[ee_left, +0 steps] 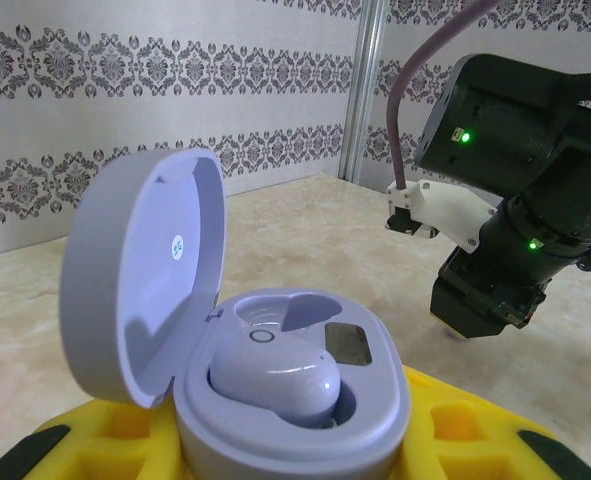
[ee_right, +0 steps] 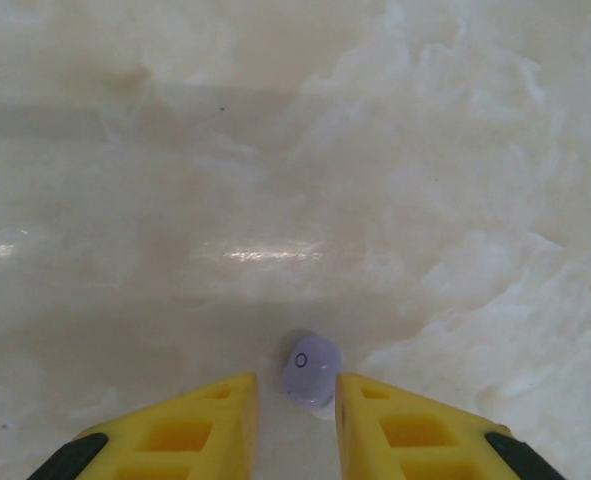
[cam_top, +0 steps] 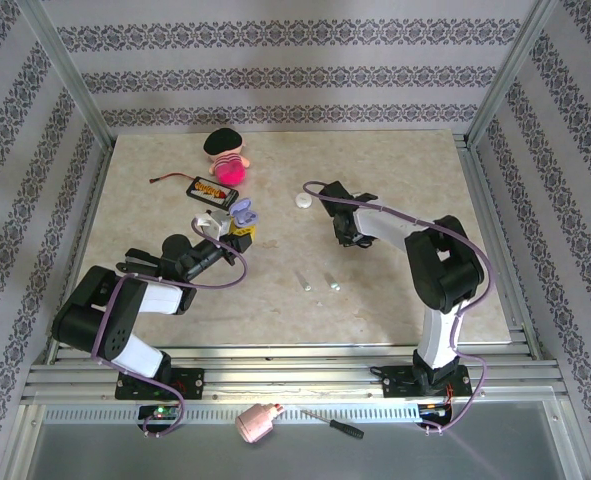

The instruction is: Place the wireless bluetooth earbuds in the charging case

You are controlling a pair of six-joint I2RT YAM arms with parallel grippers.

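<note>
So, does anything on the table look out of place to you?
A lilac earbud lies loose on the table between the open fingers of the right gripper, while the open lilac case held by the left gripper has one well empty. The two pale streaks mid-table are just light reflections.

Lab cell: aluminium frame (cam_top: pixel 70 75), wallpapered walls (cam_top: pixel 295 60)
</note>
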